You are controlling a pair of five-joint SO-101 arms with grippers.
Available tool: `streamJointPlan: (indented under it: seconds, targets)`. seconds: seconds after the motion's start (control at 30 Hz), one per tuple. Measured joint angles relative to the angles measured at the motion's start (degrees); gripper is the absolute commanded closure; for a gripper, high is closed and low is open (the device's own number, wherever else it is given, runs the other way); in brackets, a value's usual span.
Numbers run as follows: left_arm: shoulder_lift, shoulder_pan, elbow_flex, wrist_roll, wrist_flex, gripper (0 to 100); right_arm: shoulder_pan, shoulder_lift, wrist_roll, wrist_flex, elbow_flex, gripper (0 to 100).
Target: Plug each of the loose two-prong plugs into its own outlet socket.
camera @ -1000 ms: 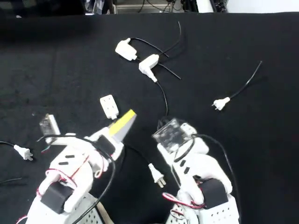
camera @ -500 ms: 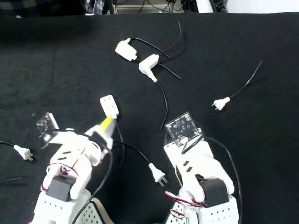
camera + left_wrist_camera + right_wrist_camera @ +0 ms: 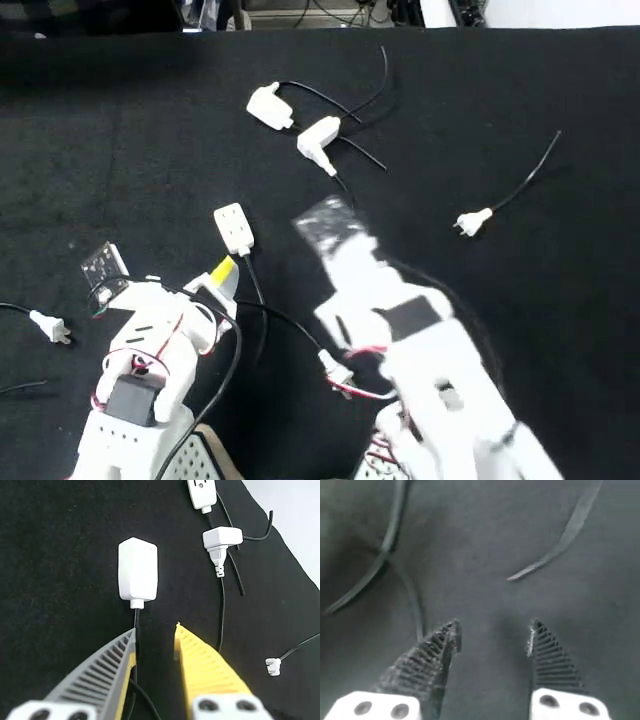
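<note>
You face a black-covered table [image 3: 110,130] stretching far ahead of the left gripper [image 3: 155,630]; beyond its far edge, dark cables [image 3: 340,10] and a pale surface [image 3: 560,12] line the room.

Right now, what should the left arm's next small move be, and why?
Probably ease the left tool forward and shut it on the socket's cord. The tool is open and empty, the socket lies just ahead of its tips, and the socket's cord runs back into the open gap.
</note>
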Motion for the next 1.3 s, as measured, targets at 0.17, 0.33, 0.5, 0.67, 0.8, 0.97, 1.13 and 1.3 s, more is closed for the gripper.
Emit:
streamJointPlan:
  seconds: [0.17,0.33,0.5,0.67,0.8,0.97,1.13,1.3]
  targets:
    - [0.0,0.0,0.1,-0.9,0.0,87,-8.5,15.4,0.0,0.9,-5.3,78.0]
    - [0.0,0.0,0.0,-2.5,2.4,87,-10.3,19.1,0.0,2.2,-5.9,80.4]
    - [0.0,-2.5,-1.7,-2.5,6.0,87,-10.4,19.4,4.0,3.9,-6.0,84.4]
    - [0.0,-7.6,-3.3,-2.5,7.7,87,-10.4,19.6,7.1,6.1,-6.0,84.4]
    - [0.0,-11.1,-3.6,-2.5,7.7,87,-10.4,19.6,12.0,9.1,-6.0,84.4]
    - [0.0,-15.4,-3.6,-2.5,8.1,87,-10.4,19.6,14.6,10.5,-6.0,84.4]
    - [0.0,-21.7,-6.2,-2.5,14.1,87,-12.5,19.6,14.9,7.7,-4.2,84.4]
    - [0.0,-24.6,-7.2,-2.5,16.9,87,-16.1,19.6,14.9,6.9,-2.9,84.7]
